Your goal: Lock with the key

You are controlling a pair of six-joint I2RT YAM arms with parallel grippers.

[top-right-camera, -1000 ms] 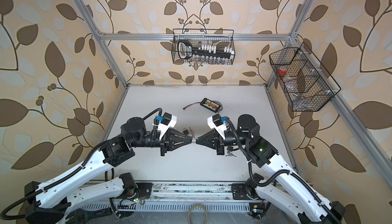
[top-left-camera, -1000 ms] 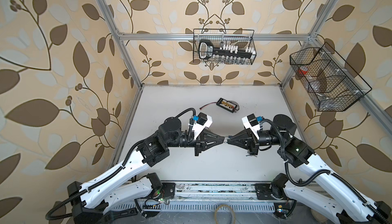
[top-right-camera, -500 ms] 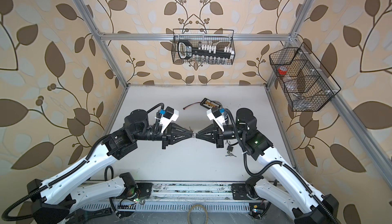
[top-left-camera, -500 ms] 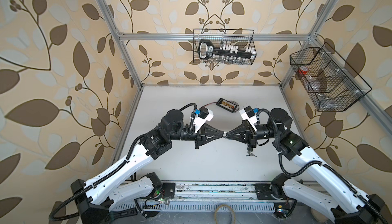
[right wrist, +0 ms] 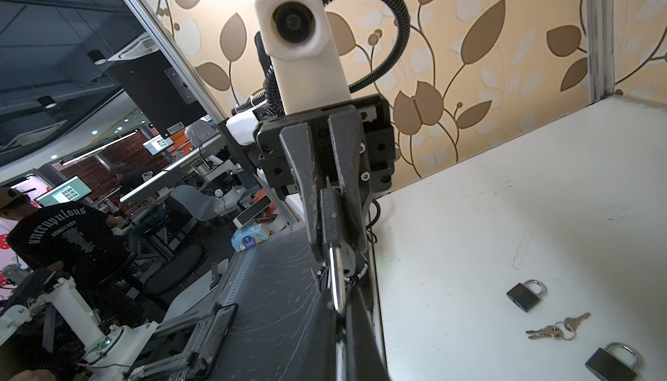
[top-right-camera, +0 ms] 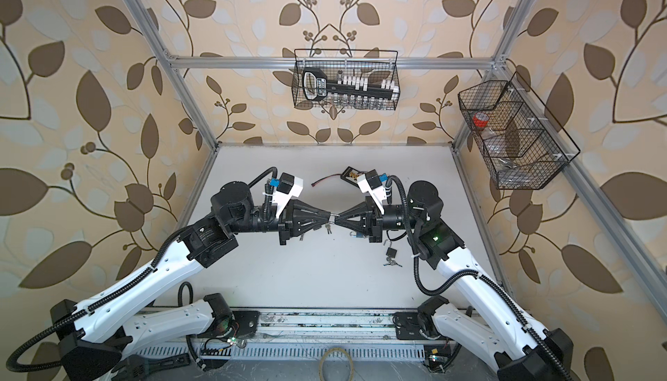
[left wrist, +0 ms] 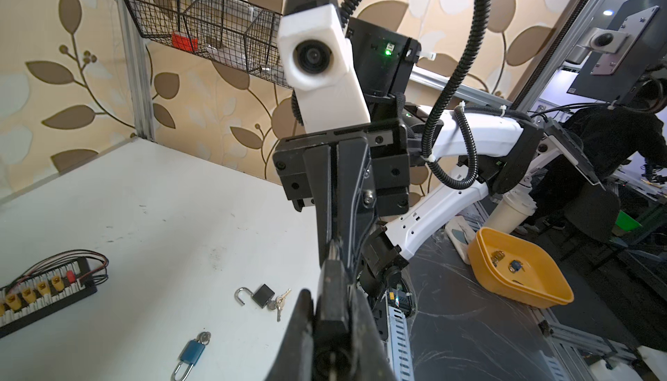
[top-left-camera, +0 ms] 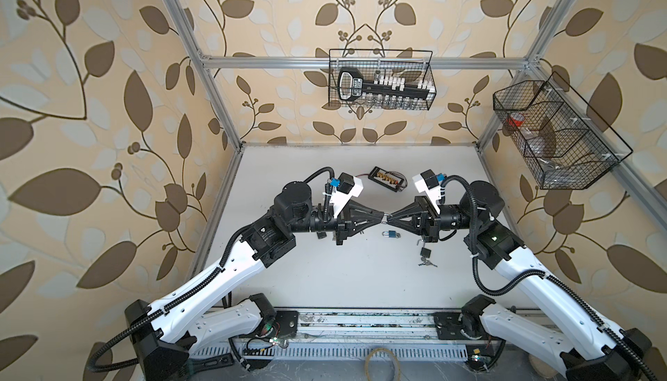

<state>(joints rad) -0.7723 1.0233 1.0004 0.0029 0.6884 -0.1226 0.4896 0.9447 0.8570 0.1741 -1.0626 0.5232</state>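
1. Black metal padlock (right wrist: 330, 216) is clenched at the tips of the left claw (top-left-camera: 382, 215), up in the air over the middle of the white worktop (top-left-camera: 325, 278). Its silver shackle shows between the claws, but I cannot tell if it is open.
2. No key is in the right claw (top-left-camera: 389, 216); its shut tips are at the padlock's shackle. The claws meet tip to tip in both top views.
3. Risk: the left grip sits at the very fingertips. An off-axis push would likely skew the padlock in the pads or shove it back through the left grip.
4. Risk: turning the key could spin the whole lock body instead of the cylinder. A slip drops either part onto the worktop.
5. Risk: the arms are nose to nose, so over-travel would knock claw against claw.
6. Around:
   - Blue padlock with a key at its base (top-left-camera: 391, 234) lies near, below the meeting point.
   - Black padlock with open shackle and key bunch (top-left-camera: 425, 251) lies by the right arm.
   - Dark closed padlock (right wrist: 525, 296) and loose key ring (right wrist: 557, 328) lie on the left arm's side.
   - Black connector strip with yellow plugs (top-left-camera: 386, 180) sits further back.
   - Black wire basket (top-left-camera: 429, 83) hangs on the back wall, well apart.
7. Nothing else stands between the claws. The spare locks matter only if something drops.
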